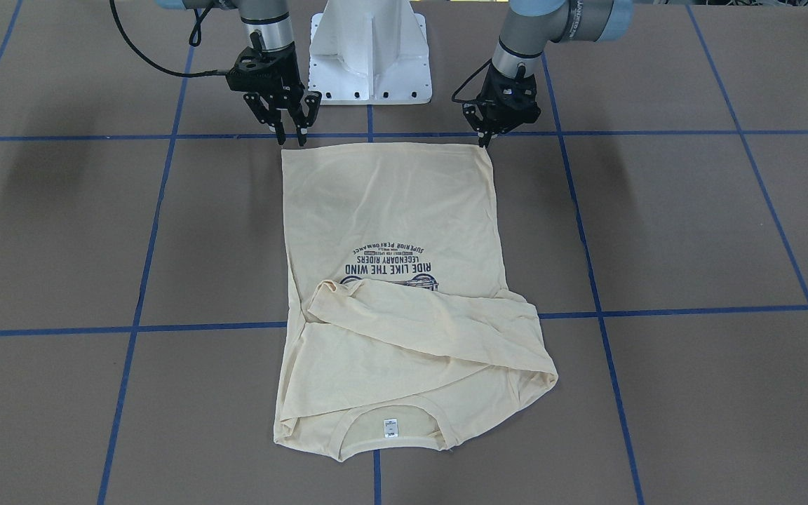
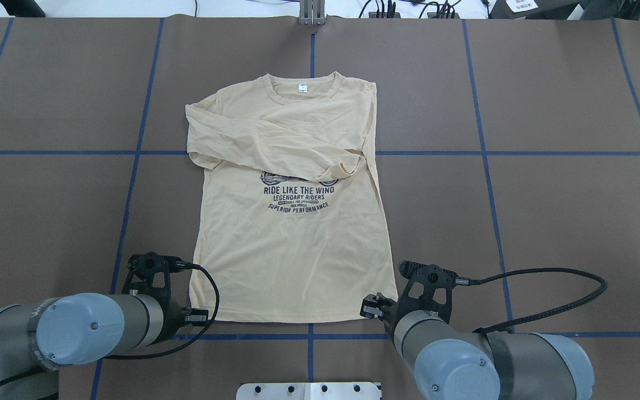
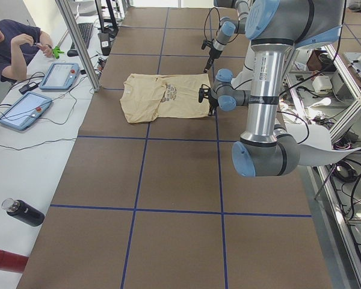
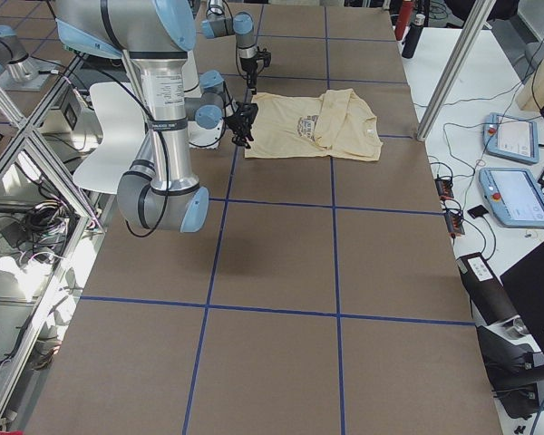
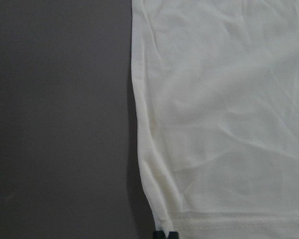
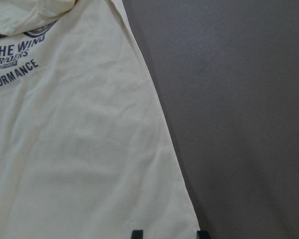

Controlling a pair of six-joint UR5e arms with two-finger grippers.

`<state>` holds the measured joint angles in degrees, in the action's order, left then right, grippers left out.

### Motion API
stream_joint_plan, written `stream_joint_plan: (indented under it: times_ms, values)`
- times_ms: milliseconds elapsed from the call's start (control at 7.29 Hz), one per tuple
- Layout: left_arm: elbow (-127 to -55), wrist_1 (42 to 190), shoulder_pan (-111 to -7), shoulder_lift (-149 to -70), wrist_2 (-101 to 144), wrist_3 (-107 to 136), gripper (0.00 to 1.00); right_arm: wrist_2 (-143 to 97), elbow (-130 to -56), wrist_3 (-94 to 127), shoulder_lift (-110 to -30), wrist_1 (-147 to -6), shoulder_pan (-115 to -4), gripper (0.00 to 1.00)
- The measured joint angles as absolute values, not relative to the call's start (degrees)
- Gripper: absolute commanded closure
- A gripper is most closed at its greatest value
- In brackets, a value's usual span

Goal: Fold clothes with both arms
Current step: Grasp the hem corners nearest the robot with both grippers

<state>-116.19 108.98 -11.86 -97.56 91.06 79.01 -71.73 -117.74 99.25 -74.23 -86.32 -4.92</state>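
T-shirt [image 1: 390, 210] lies flat, print up, midway between the table's [image 1: 691, 224] two ends. Hem is toward the robot-side edge, just short of the white pedestal [image 1: 370, 56]; collar and neck label [image 1: 391, 426] point to the operators' edge. Both sleeves [image 1: 432, 322] are folded across the chest and cover the top of the navy print [image 1: 390, 259]. Left gripper [image 1: 483, 142] sits at the hem corner on the robot's left, tips down at the cloth. Left wrist view: the fingertips [image 5: 160, 234] are drawn nearly together, the hem corner runs in between them and the fabric beside it is slightly puckered, so it reads as a pinch on the corner. Right gripper [image 1: 292, 138] is at the other hem corner with its fingers spread. Right wrist view: the fingertips [image 6: 136, 234] straddle that corner and the cloth there lies unpinched.
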Motion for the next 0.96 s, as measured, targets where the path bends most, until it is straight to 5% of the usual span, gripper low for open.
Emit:
stream_joint_plan:
  times_ms: [961]
  values:
    - [-116.22, 108.94, -11.86, -97.56, 91.10, 79.00, 1.00, -71.63, -113.46, 99.71, -74.26, -86.22, -5.06, 0.60]
